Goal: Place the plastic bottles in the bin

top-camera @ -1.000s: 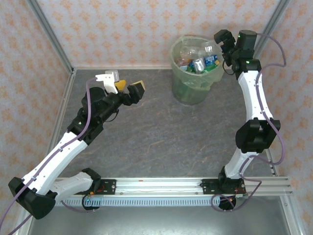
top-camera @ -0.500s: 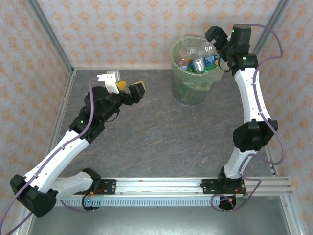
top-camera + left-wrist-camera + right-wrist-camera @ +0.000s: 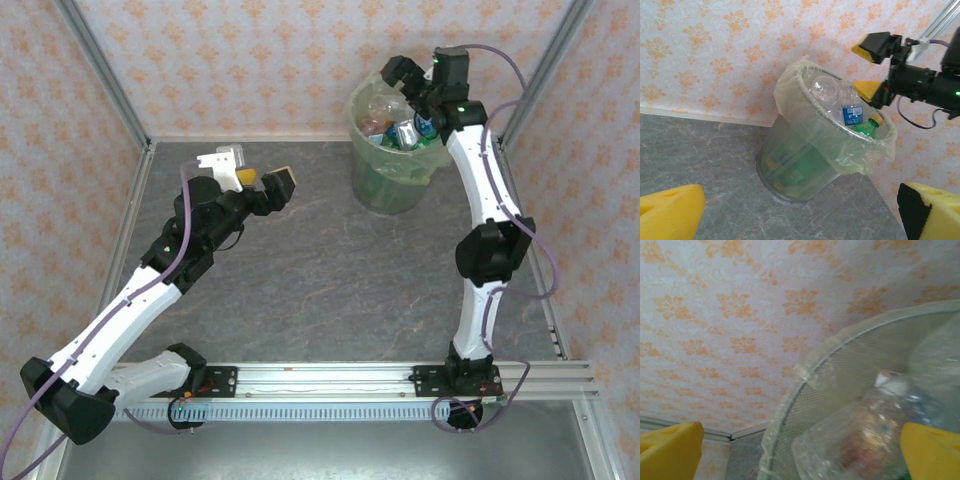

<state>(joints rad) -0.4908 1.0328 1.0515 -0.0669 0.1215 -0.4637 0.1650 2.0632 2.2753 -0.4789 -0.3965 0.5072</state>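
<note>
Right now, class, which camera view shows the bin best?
Left wrist: the whole bin shows side-on, rim to base. The top view looks down on it, the right arm crossing its rim. The right wrist view catches a blurred stretch of rim.

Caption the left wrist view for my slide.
Open right claw hovers over the round translucent pale-green bag-lined bin heaped with clear and green plastic bottles.
</note>
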